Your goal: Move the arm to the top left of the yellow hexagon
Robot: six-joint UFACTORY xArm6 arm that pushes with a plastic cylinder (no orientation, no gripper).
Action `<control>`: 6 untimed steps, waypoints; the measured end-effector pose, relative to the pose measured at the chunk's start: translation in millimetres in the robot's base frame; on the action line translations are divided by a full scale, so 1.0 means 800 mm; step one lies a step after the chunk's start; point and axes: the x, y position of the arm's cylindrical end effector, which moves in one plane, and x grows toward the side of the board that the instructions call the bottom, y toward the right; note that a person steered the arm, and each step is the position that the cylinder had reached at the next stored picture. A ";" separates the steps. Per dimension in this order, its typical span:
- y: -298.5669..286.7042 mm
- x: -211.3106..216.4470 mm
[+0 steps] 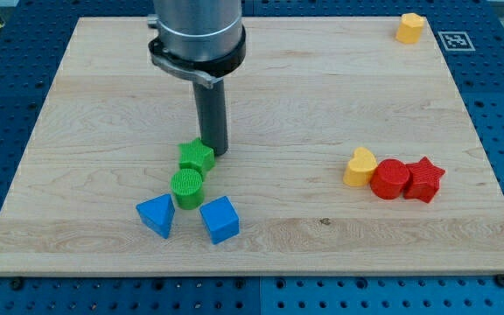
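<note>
Right now my tip (216,152) rests bare, touching the green star (196,157), holding nothing. The yellow hexagon sits at the view's top right, the yellow heart beside the red blocks (390,178).

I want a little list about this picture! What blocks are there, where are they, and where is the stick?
board: pale wooden board
my tip: at the view's right edge of the green star block
below the star: green round block
view's bottom: blue triangular block, blue cube block
view's right: yellow heart-like block, red round block, red star block in a row
view's top right: yellow hexagon block
</note>
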 end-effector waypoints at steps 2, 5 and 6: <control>-0.018 -0.002; 0.204 -0.326; 0.238 -0.351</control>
